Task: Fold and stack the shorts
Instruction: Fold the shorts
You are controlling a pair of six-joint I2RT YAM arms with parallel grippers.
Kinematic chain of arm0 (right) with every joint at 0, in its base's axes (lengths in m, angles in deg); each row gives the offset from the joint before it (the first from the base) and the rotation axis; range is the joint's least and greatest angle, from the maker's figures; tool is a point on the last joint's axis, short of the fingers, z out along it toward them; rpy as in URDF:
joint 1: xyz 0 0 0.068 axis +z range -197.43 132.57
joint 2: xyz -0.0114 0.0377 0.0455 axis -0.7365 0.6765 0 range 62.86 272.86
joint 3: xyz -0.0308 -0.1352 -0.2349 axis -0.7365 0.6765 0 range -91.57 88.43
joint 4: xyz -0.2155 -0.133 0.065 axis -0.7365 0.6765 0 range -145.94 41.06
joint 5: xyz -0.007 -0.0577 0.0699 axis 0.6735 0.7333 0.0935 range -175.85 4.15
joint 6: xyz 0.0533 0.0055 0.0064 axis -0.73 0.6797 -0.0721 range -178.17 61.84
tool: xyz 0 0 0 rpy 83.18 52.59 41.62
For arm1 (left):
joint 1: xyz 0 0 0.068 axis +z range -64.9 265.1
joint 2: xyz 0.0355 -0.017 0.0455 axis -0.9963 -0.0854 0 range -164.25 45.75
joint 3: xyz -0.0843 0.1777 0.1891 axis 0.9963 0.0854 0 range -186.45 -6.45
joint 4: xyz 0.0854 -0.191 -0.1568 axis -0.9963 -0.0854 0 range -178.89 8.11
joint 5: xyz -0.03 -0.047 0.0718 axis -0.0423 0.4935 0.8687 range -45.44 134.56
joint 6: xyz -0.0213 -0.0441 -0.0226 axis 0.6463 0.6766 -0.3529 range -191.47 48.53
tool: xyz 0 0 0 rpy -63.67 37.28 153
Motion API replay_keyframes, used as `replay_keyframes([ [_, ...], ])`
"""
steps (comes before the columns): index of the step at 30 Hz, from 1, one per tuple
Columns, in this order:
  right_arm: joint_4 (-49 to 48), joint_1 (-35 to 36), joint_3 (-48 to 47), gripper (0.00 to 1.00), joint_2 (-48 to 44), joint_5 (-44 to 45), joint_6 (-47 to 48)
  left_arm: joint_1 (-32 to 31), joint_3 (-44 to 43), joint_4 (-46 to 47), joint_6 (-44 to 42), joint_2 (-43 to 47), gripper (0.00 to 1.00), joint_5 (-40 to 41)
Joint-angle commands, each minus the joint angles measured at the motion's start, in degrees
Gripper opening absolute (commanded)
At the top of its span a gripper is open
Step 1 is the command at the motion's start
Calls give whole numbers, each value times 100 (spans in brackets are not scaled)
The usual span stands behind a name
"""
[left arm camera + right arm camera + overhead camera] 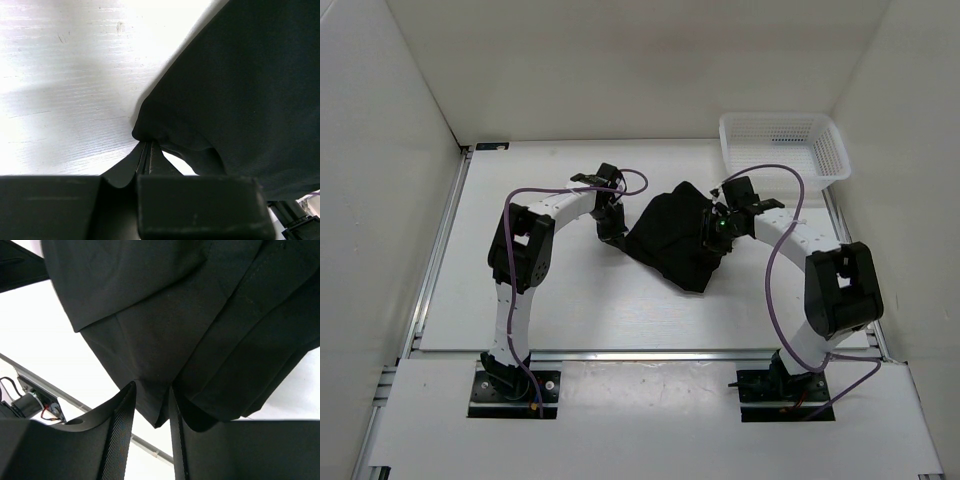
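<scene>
The black shorts point(672, 235) are bunched up in the middle of the table and held by my left gripper only. My left gripper point(612, 230) is at their left edge. In the left wrist view it point(146, 145) is shut on a pinched fold of the shorts point(240, 90). My right gripper point(716, 236) is at their right side. In the right wrist view its jaws point(152, 387) stand a little apart, closing over the shorts point(160, 325) but not yet gripping them.
A white mesh basket point(785, 150) stands at the back right corner, beside the right arm. White walls close in the table at the back and both sides. A metal rail point(440, 250) runs along the table's left edge.
</scene>
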Motion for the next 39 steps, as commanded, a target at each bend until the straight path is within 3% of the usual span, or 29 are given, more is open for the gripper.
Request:
replay_keyframes([
  [1,-194,7,14,37,97,-219,5,1,18,55,2,413,10,29],
  [5,-195,7,-39,25,97,-219,5,1,18,55,2,413,10,81],
  [6,-195,7,-39,20,97,-219,5,1,18,55,2,413,10,81],
  [7,-195,7,-39,9,97,-271,57,1,18,55,2,413,10,81],
  [9,-195,7,-39,0,27,-272,58,1,18,55,2,413,10,81],
  [28,613,7,1015,0,-1862,142,392,1,18,55,2,360,10,81],
  [39,868,7,1508,0,-2601,1056,225,1,-35,55,55,413,10,134],
])
